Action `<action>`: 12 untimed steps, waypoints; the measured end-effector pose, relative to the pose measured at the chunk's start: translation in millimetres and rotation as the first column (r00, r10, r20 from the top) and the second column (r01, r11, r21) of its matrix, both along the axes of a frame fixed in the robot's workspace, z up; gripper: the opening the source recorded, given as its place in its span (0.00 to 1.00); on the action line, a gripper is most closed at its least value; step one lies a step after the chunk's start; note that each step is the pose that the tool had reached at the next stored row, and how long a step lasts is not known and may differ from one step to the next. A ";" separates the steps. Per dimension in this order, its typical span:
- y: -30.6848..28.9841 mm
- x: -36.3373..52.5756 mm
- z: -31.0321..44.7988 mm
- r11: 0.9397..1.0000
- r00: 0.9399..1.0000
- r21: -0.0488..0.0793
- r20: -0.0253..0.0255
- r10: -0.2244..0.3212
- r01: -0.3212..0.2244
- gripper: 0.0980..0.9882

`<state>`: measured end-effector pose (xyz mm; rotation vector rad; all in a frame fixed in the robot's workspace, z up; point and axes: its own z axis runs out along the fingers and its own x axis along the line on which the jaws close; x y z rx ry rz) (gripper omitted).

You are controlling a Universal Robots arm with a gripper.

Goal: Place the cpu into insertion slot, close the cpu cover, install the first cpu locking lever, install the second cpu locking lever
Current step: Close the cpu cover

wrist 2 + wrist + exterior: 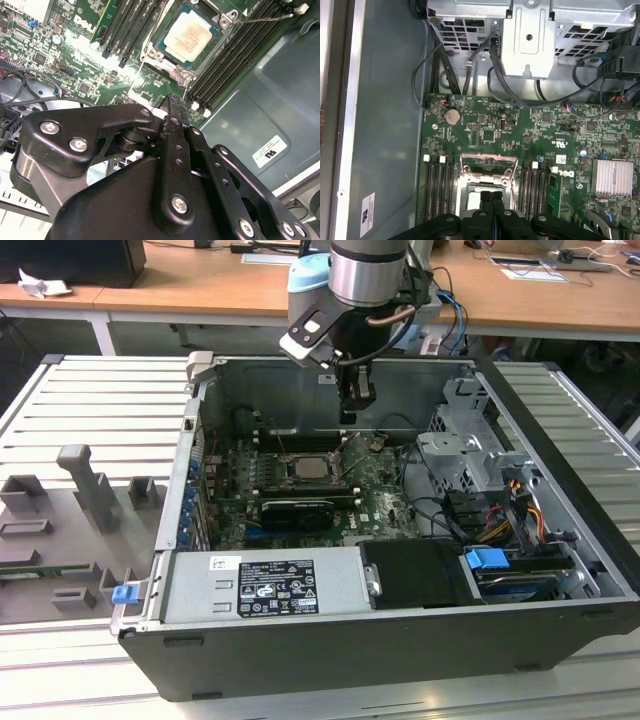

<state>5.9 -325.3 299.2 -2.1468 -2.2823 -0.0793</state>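
in the exterior view the pincer (352, 408) hung mid-frame over the motherboard (385, 505), closed on nothing. in the second wrist view the cpu (190, 36) sat in the insertion slot (161, 49). in the first wrist view the pincer's fingers (485, 200) met over that slot.

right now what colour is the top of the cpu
The cpu top is pale silvery beige, clearest in the second wrist view.

We see a grey slatted metal table (90, 390) carrying an open black computer case (400, 660), which lies on its side. Towards the exterior view's left, grey moulded holders (85, 490) sit on the table just beside the case.
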 end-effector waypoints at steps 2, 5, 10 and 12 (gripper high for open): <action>-0.1 2.1 -1.2 1.000 1.000 0.000 0.000 0.000 0.000 0.01; -0.1 6.5 -9.8 1.000 1.000 0.001 -0.002 0.000 0.000 0.01; -0.1 11.3 -17.3 1.000 1.000 -0.002 -0.002 0.002 -0.002 0.01; -0.1 17.4 -18.7 1.000 1.000 -0.002 -0.002 0.002 -0.002 0.01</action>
